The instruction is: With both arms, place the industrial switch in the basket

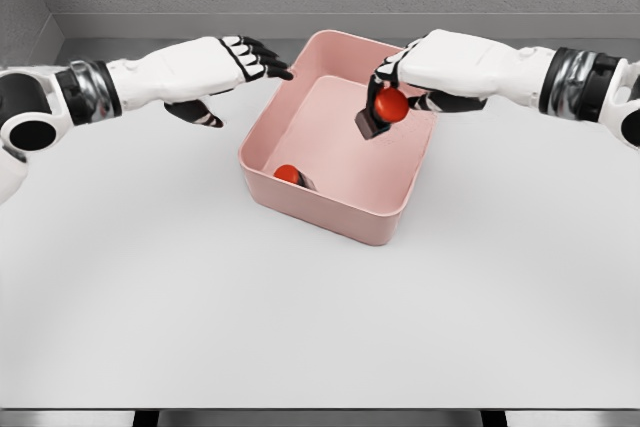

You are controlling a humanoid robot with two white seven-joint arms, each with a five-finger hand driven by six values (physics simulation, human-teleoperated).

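A pink square basket point(330, 209) sits on the white table, slightly behind the middle. My right hand point(400, 82) hovers over the basket's right side, shut on an industrial switch point(385, 110) with a red round button and a dark base, held tilted above the basket floor. A second switch point(291, 176) with a red button lies inside the basket by its front left wall. My left hand point(245, 72) hangs just left of the basket's back left rim, its fingers relaxed and holding nothing.
The white table point(150, 287) spreads wide in front of and beside the basket. A grey wall rises behind the table's far edge.
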